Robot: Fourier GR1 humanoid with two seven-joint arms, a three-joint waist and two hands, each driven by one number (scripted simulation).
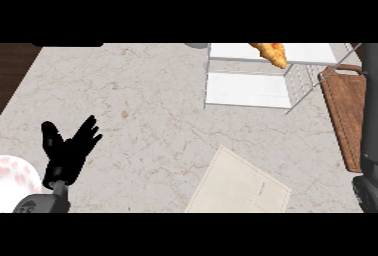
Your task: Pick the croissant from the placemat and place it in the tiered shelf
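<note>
Head view: croissant (270, 53) lies on the top level of the tiered shelf (247, 90), partly cut off by the upper edge; placemat (238, 184) sits bare at btm centre, its lower end out of view. Left hand (68, 147) is up at lower left w/ fingers spread apart, holding nothing; right hand can't be made out, only a dark arm piece (367, 165) at the right edge beside the wooden board (347, 110).

Soft even light, faint shadows, no glare.
</note>
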